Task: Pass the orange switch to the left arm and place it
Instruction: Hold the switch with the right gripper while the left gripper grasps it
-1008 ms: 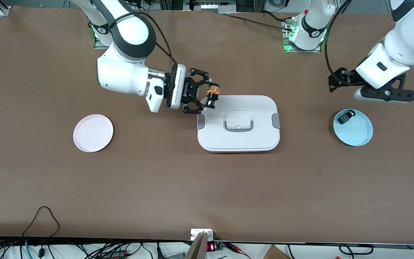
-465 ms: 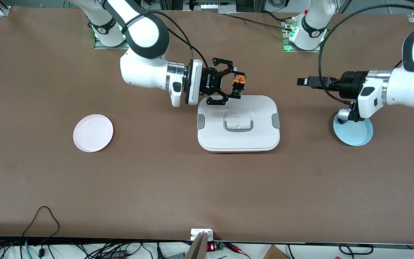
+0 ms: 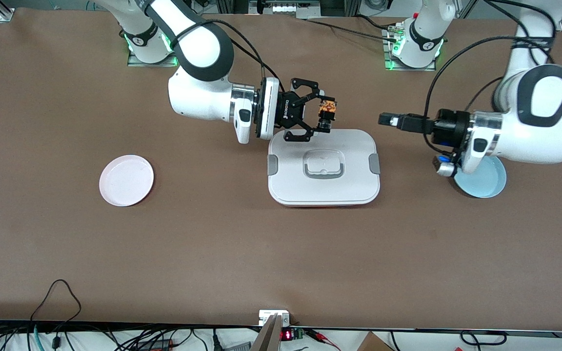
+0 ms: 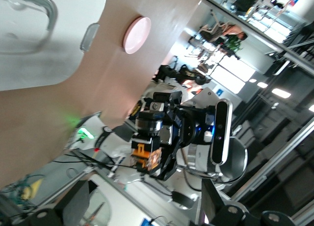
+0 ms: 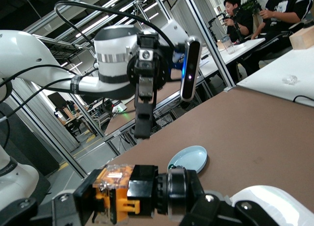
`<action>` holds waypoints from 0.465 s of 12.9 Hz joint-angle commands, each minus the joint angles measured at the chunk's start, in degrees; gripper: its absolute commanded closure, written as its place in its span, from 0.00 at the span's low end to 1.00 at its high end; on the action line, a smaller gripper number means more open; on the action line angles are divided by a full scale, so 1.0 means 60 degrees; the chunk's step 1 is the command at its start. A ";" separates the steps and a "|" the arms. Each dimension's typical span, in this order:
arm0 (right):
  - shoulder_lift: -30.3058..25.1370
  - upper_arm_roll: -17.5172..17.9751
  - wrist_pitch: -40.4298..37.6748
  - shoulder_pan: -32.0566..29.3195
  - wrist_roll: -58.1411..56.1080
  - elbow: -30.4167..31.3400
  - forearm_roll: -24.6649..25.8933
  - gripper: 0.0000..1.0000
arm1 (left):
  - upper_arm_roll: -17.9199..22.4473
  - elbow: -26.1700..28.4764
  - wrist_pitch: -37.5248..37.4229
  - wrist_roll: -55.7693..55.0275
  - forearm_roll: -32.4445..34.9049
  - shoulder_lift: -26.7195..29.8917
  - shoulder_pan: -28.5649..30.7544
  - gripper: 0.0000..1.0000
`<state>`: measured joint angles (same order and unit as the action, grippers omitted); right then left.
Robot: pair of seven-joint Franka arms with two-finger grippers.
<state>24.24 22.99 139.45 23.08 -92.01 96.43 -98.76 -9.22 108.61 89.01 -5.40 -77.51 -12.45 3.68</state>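
Observation:
My right gripper (image 3: 324, 116) is shut on the orange switch (image 3: 329, 106) and holds it level over the edge of the white box (image 3: 291, 181) on the robots' side. The switch's orange body and black barrel show at the bottom of the right wrist view (image 5: 117, 194). My left gripper (image 3: 384, 119) is open and empty. It lies level over the bare table between the box and the blue plate (image 3: 488, 184), and it points at the switch with a gap between them. The left wrist view shows the switch (image 4: 147, 155) ahead, between its own wide-apart fingers (image 4: 210, 199).
A pink plate (image 3: 126, 180) lies toward the right arm's end of the table. The blue plate is partly covered by the left arm's wrist. The box also shows in the left wrist view (image 4: 29, 49). Cables run along the table's front edge.
The left arm swung from above the blue plate, turned its gripper level and moved it toward the box. The right gripper carried the switch over the box's edge, then nearly held still.

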 commanded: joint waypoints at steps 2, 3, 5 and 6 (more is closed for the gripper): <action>0.0194 -0.0037 0.0079 0.0093 -0.0545 -0.0281 -0.0342 0.83 | -0.0877 0.1408 0.1188 0.0924 -0.1712 0.0566 -0.0013 0.00; 0.0194 -0.0037 0.0079 0.0093 -0.0545 -0.0296 -0.0342 0.83 | -0.0981 0.1614 0.1249 0.1307 -0.1977 0.0566 -0.0013 0.00; 0.0208 -0.0052 0.0094 0.0093 -0.0545 -0.0398 -0.0342 0.83 | -0.1172 0.1747 0.1380 0.1908 -0.2097 0.0537 -0.0027 0.00; 0.0208 -0.0052 0.0094 0.0093 -0.0545 -0.0399 -0.0342 0.83 | -0.1303 0.1762 0.1555 0.2085 -0.2126 0.0537 -0.0027 0.00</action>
<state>24.65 22.90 139.45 23.09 -93.82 95.81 -99.39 -16.01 117.00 96.34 3.90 -88.32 -11.34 3.35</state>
